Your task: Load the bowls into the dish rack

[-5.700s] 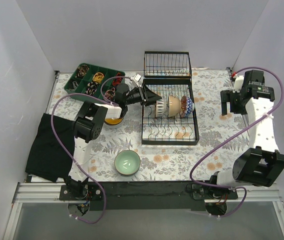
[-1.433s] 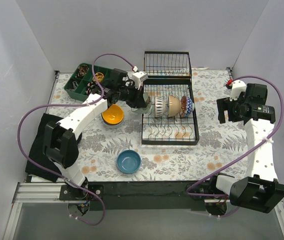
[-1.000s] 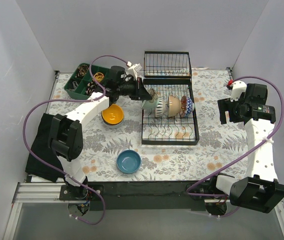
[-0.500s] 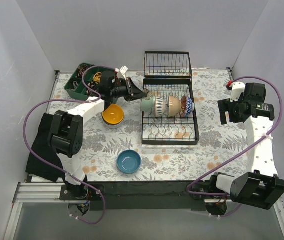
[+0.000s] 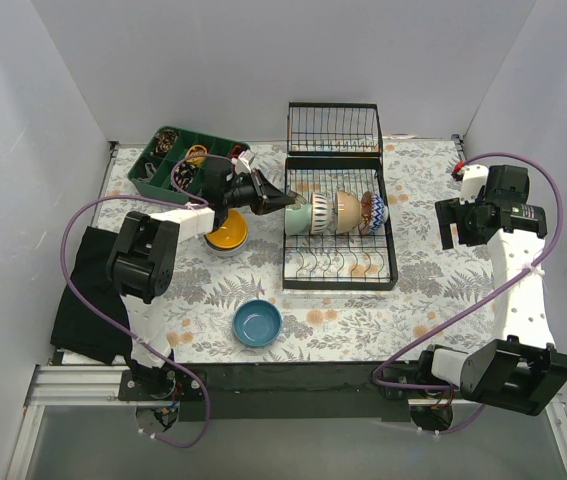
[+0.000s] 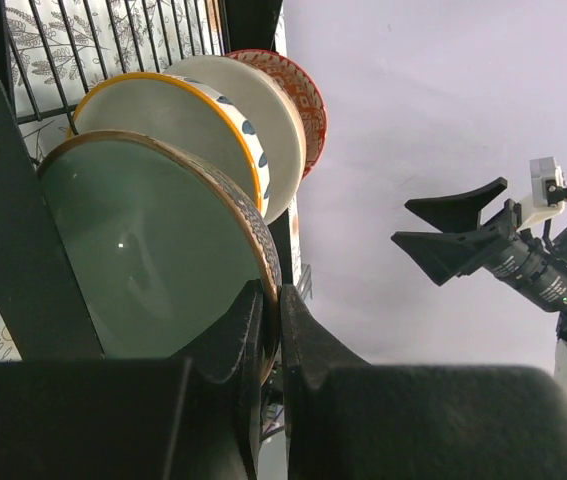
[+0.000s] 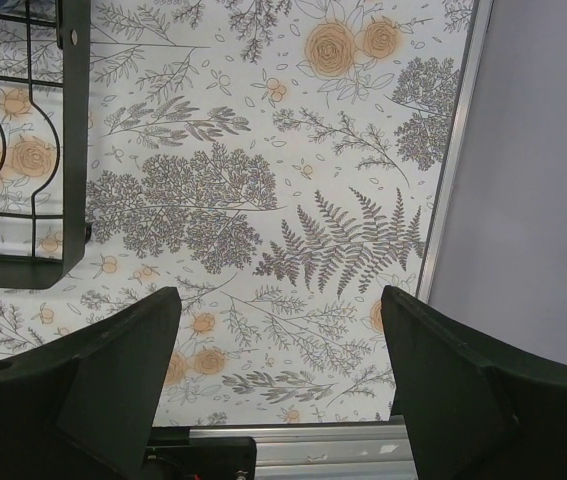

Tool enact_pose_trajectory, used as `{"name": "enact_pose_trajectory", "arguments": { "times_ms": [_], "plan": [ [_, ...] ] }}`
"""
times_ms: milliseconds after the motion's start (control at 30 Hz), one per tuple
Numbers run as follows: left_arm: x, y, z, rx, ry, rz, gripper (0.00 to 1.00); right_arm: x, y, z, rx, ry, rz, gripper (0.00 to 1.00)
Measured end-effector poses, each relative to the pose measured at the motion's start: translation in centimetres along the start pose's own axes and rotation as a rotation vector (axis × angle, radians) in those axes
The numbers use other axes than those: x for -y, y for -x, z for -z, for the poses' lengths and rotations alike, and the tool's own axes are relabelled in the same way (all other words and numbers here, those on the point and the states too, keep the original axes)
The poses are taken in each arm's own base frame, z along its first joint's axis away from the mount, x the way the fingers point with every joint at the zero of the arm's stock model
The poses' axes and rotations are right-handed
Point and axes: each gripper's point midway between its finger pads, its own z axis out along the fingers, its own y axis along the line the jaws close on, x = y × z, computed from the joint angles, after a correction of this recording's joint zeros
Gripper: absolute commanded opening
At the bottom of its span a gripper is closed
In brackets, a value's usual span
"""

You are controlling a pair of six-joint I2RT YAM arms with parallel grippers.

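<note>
Since half a second ago the left end effector (image 5: 285, 201) has shifted a little right and toward the near edge, the mint green bowl (image 5: 299, 213) with it at the left end of the dish rack (image 5: 339, 267).

From above, that bowl stands on edge just beside three other bowls (image 5: 347, 210) lined up between the tines. The orange-yellow bowl (image 5: 225, 233) and the solid blue bowl (image 5: 258, 323) sit on the tabletop (image 5: 413, 290) left of the rack. The right end effector (image 5: 452, 222) hangs well apart on the rack's right.

The left wrist view shows the fingers (image 6: 313, 350) narrowed onto the mint bowl's rim, pinching it.

The right wrist view shows the fingers (image 7: 113, 380) spread wide above bare floral tabletop, with a rack corner at the upper left.
</note>
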Motion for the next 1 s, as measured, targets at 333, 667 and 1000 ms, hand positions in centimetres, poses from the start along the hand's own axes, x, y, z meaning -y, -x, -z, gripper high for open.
{"name": "enact_pose_trajectory", "arguments": {
  "times_ms": [333, 667, 1000],
  "plan": [
    [-2.0, 0.6, -0.3, 0.024, -0.009, 0.022, 0.01, 0.0, -0.4, -1.1, -0.041, 0.013, -0.003, 0.89],
    [-2.3, 1.9, -1.4, 0.013, -0.009, -0.042, 0.39, 0.0, -0.4, -1.1, -0.04, 0.012, -0.004, 0.89],
    [-1.6, 2.7, 0.2, 0.039, 0.107, -0.167, 0.68, -0.4, -0.5, -1.1, -0.031, 0.028, -0.004, 0.89]
  ]
}}
